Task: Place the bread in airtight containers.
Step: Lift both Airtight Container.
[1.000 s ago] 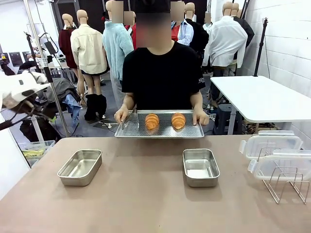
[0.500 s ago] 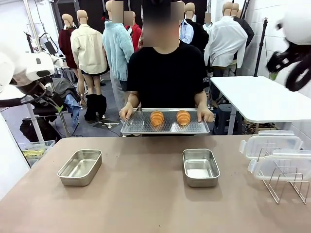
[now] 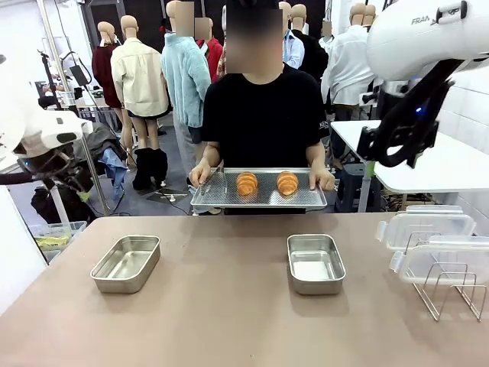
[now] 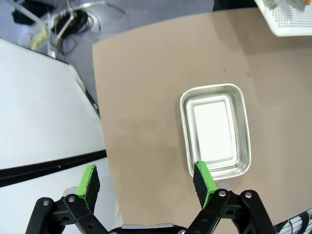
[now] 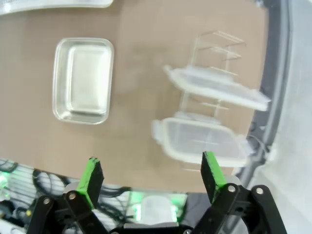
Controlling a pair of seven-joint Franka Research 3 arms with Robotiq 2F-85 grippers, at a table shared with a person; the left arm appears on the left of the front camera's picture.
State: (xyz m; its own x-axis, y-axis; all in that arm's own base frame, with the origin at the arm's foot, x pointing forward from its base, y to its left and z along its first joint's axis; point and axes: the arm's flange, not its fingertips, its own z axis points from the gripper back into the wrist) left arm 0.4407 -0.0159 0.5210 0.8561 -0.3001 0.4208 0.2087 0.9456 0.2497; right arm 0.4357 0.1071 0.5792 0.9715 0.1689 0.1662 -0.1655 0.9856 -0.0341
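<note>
Two golden-brown ridged croissants lie on the person's perforated metal tray. Likely light, flaky, crushable: pinch gently across the thick middle. Left gripper and right gripper: fingers spread, empty.

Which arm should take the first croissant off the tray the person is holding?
Right, probably: in the front view the right gripper, open, hangs nearer the tray and the right-hand croissant; the left gripper sits farther off.
</note>
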